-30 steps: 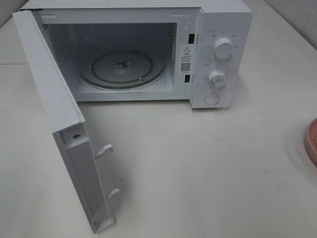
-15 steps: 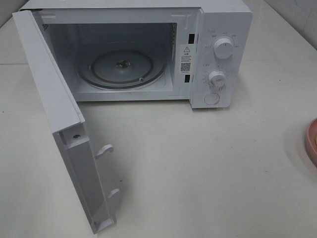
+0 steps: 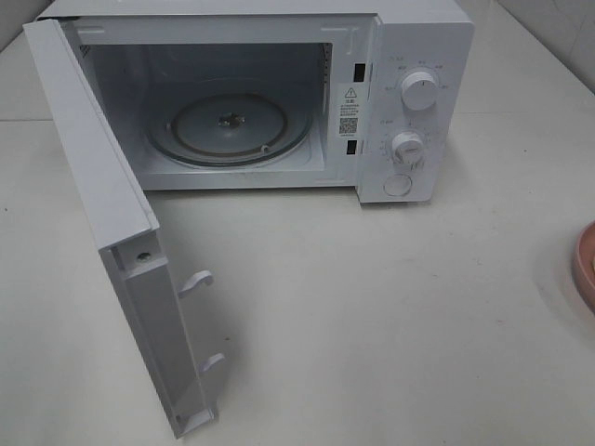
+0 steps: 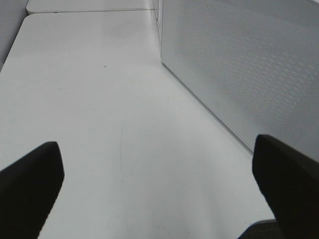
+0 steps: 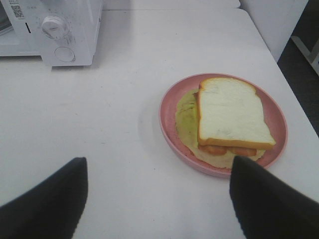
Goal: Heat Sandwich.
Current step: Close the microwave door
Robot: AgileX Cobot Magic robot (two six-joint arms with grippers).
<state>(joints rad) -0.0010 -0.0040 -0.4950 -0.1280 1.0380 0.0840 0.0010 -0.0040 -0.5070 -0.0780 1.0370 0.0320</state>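
From above we see the microwave (image 3: 279, 93) with its door (image 3: 121, 242) swung wide; only our right wrist view shows the sandwich (image 5: 232, 115) on the pink plate (image 5: 169, 107). The left claw (image 4: 159, 191) and right claw (image 5: 157, 199) both gape apart over the desk (image 5: 99, 124), empty.

From the high camera, the pink plate (image 3: 586, 265) is showing only as a sliver, the frame edge cutting off the rest, so the sandwich (image 5: 232, 115) on it is staying out of that view. Neither of my arms is showing there either. The print around the microwave (image 3: 409, 102) knobs (image 3: 418, 90) is reading too small to make out. In my left wrist view, the microwave door (image 4: 249, 64) is running past the frame edge. In my right wrist view, the microwave is being cropped at the corner, and my own finger (image 5: 269, 199) is perhaps covering a bit of the plate's near rim.
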